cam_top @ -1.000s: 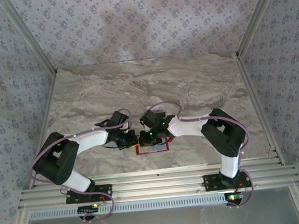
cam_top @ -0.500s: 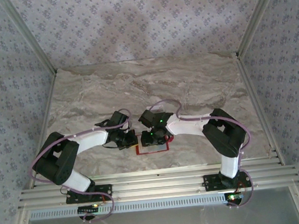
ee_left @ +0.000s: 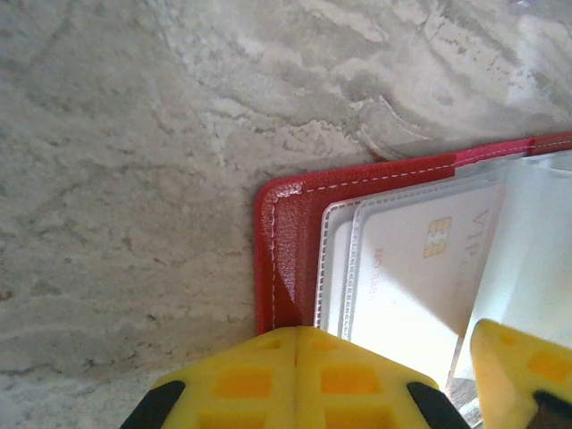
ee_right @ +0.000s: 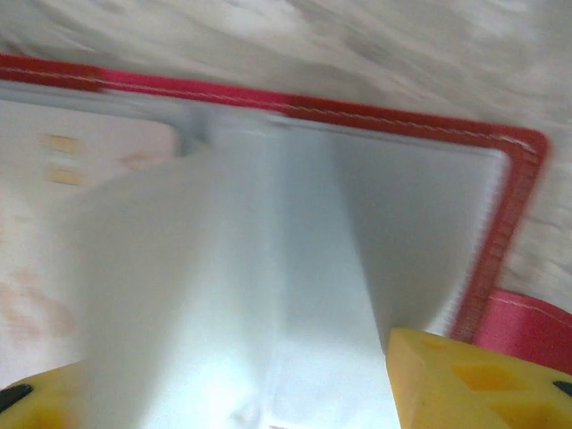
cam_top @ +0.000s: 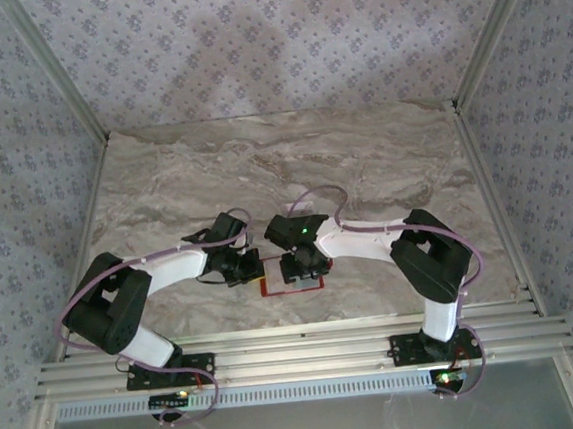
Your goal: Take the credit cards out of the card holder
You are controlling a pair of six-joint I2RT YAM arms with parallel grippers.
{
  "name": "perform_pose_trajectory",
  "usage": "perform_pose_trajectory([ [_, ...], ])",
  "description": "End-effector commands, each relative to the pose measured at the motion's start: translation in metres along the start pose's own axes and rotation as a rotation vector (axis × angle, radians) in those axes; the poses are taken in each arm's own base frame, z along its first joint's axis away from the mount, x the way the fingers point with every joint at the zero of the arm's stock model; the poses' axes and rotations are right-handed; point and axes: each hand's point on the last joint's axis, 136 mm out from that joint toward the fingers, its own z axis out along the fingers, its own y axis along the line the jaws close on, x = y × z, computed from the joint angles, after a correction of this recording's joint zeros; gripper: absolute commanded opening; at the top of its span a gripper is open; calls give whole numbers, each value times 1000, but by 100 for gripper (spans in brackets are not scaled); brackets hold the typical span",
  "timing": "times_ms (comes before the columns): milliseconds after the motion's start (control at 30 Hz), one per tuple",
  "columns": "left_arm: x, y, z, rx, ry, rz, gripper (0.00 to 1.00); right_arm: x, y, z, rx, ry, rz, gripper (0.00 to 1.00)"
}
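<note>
On the desk (cam_top: 382, 156), at its near middle, lies one open red card holder (ee_left: 277, 259). Two tools meet there. The left tool (ee_left: 295, 349), clenched, presses the middle of its left edge. The right tool (ee_right: 250, 384) has just released and slid over the sleeves, and a pale card already lies out behind the holder. Of the credit cards (ee_left: 420, 268) still inside, one shows surely, perhaps two.

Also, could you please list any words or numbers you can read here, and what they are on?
"VIP": on the white card in the red wallet, beside its gold chip.
Small print across that card: too faint to read.
Nothing else legible.
</note>
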Motion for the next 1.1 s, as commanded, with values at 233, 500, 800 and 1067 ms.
perform_pose_trajectory([
  [233, 7, 14, 0, -64, 32, -15, 7, 12, -58, -13, 219, 7, 13, 59],
  [500, 2, 3, -12, -44, 8, 1, 8, 3, -58, -32, 164, -48, 33, 53],
  [800, -2, -28, -26, 7, -16, 41, 8, -8, -25, -43, -86, -71, 74, 45],
  [1067, 4, -51, -17, 20, -1, 85, 8, 9, -67, -14, 21, 21, 116, 47],
])
